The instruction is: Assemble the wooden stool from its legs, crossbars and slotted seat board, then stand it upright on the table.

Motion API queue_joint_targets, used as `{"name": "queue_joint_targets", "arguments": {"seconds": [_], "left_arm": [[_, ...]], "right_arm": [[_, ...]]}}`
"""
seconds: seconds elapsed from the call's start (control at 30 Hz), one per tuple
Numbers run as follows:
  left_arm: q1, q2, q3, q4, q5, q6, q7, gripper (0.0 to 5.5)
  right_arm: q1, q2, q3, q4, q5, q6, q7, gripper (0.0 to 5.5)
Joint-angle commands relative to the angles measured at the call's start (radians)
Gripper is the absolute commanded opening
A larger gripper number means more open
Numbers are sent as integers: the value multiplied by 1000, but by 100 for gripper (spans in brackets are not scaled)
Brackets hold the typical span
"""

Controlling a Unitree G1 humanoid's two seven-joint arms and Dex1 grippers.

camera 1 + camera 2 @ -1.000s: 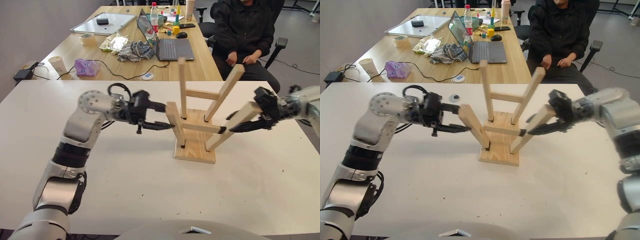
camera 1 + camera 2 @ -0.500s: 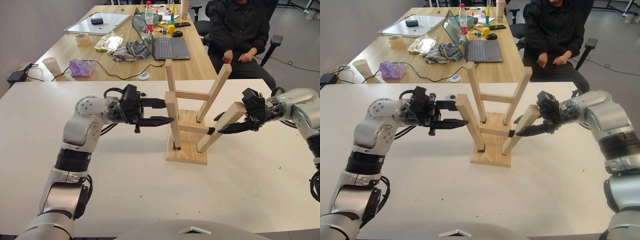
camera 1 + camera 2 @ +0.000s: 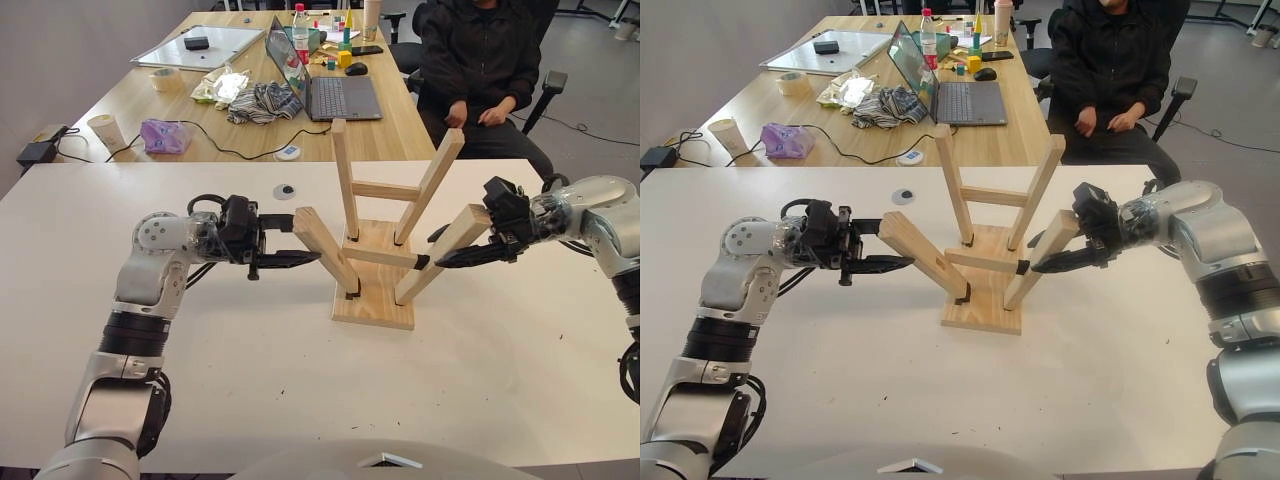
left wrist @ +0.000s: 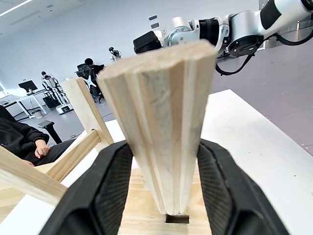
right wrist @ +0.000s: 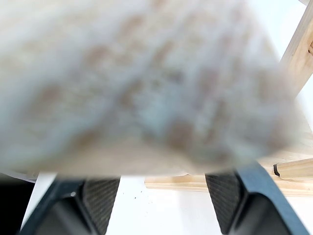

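Left claw (image 3: 305,238) on tilted leg (image 3: 336,264) (stool (image 3: 378,308))

Nothing here can be read from where I stand. The bottle (image 3: 308,24) on the far desk, well beyond both sets of fingers, wears a label, but its print is too small to make out. The laptop (image 3: 335,95) next to it has its screen turned nearly edge-on, so nothing on it is legible either.
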Motion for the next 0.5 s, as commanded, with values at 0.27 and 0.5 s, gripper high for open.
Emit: {"name": "queue_joint_targets", "arguments": {"seconds": [0.27, 0.5], "left_arm": [[3, 58, 47, -100, -37, 98, 13, 199], [14, 46, 72, -137, -94, 156, 24, 199]], "right_arm": [[87, 45, 56, -4, -43, 31, 48, 235], [96, 51, 47, -10, -51, 35, 47, 235]]}}
